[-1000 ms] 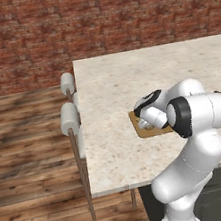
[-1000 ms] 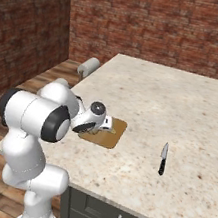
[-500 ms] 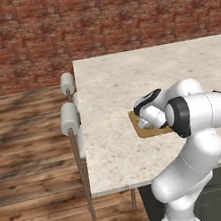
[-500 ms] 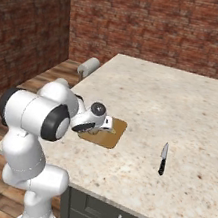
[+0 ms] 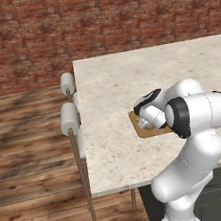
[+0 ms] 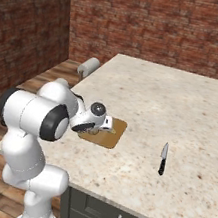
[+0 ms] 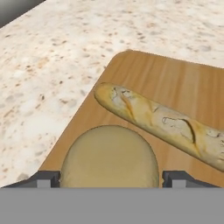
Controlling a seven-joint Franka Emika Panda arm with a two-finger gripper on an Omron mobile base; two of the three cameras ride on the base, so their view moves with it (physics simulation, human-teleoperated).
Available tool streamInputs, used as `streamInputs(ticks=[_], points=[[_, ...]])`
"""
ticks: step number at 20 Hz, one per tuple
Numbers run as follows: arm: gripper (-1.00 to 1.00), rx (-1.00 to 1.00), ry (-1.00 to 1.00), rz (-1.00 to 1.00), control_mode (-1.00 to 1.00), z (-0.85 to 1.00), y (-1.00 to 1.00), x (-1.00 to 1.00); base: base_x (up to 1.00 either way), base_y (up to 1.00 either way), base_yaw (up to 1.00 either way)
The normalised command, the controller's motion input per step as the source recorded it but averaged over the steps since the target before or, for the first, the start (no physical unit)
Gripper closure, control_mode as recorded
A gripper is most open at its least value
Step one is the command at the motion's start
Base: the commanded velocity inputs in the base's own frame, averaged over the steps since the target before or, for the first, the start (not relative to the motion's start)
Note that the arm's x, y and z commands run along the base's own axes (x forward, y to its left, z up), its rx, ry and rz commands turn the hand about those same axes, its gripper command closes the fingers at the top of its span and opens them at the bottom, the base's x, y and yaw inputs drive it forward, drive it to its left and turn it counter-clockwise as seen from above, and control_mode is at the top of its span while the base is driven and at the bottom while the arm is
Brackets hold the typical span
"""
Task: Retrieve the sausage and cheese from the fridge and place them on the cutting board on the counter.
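The cutting board [image 7: 183, 87] lies on the beige counter [image 5: 109, 92] near its left edge. On the board rests the cheese [image 7: 109, 157], a rounded tan lump, and beside it the long golden crusty sausage [image 7: 162, 120]. My gripper [image 7: 112, 179] is low over the board [image 6: 109, 139] and open, one fingertip on each side of the cheese with a thin gap to it. From the base cameras the gripper [image 5: 147, 122] [image 6: 105, 125] sits at the board's [image 5: 156, 130] near-left end. The fridge is out of view.
A black-handled knife [image 6: 163, 158] lies on the counter [image 6: 182, 108] to the right of the board. Two white stools [image 5: 69, 119] [image 5: 67, 83] stand along the counter's left side. A brick wall runs behind, with wooden floor to the left.
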Motion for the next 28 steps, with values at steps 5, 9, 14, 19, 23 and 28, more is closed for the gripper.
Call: streamInputs(ticks=[5,9,14,19,23,28], points=[[-1.0,0.0,0.0,0.0,-1.0,0.06,-0.05,0.0,0.0,0.0,0.0],[-1.0,0.0,0.0,0.0,-1.0,0.31,-0.02,0.0,0.0,0.0,0.0],[-1.0,0.0,0.0,0.0,-1.0,0.67,0.0,-0.14,0.0,0.0,0.0],[-1.0,0.0,0.0,-0.01,-1.0,0.56,0.02,-0.82,0.0,0.0,0.0],[-1.0,0.0,0.01,-0.06,-1.0,0.61,0.02,-0.69,0.0,0.0,0.0],[-1.0,-0.01,0.08,-0.09,-1.0,0.82,0.15,-0.53,0.0,0.0,0.0]])
